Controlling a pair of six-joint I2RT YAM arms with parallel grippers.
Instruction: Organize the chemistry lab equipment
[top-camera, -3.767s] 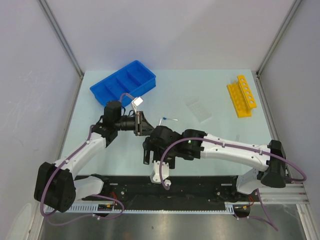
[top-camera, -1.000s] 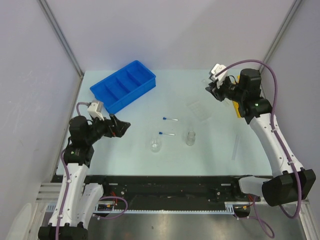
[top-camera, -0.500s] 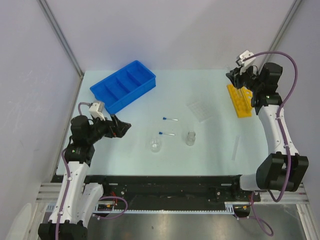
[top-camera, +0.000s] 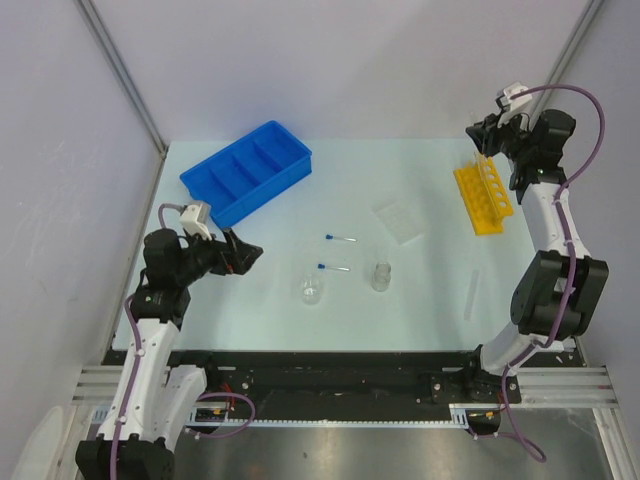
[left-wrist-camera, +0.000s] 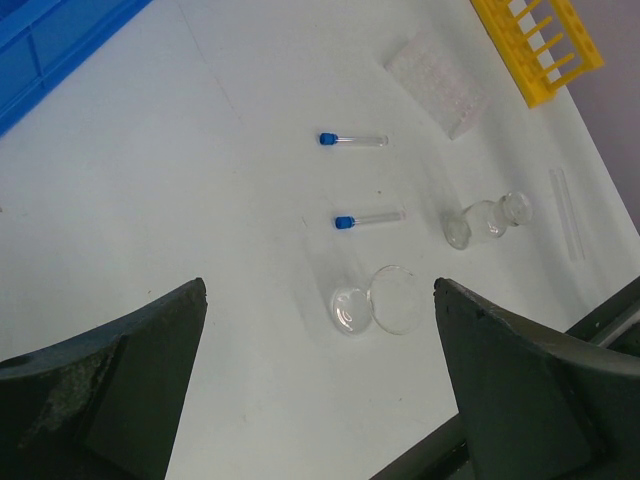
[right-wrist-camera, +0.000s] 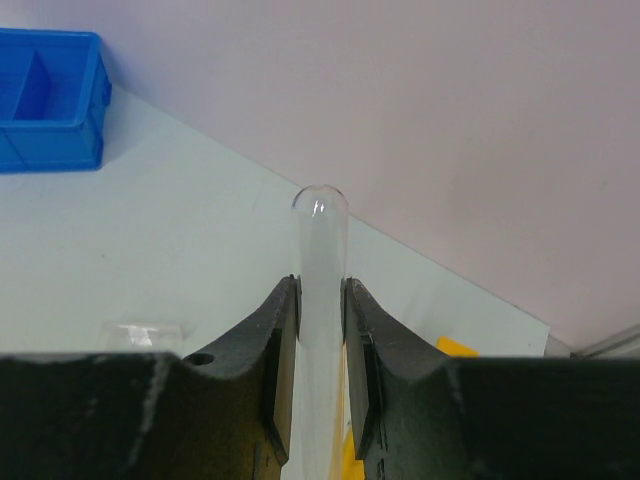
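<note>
My right gripper (top-camera: 481, 136) is shut on a long clear tube (right-wrist-camera: 319, 245), whose rounded end sticks out past the fingertips. It hangs above the far end of the yellow holed rack (top-camera: 483, 193). My left gripper (top-camera: 245, 255) stands wide open over the table's left side and holds nothing. In front of it lie the small glass beaker (left-wrist-camera: 375, 303), the vial (left-wrist-camera: 487, 220) and two blue-capped tubes (left-wrist-camera: 353, 140) (left-wrist-camera: 370, 218). The clear plate (top-camera: 399, 221) lies mid-table. Another long clear tube (top-camera: 471, 295) lies at the front right. The blue divided tray (top-camera: 247, 172) sits at the back left.
Grey walls close in the table at the back and on both sides. A metal rail runs along the right edge, just beyond the rack. The black base rail (top-camera: 340, 372) lies along the near edge.
My right arm has swung from mid-table to the back right corner with the tube, ending over the rack's far end. The left arm has moved to the left and opened its gripper.
</note>
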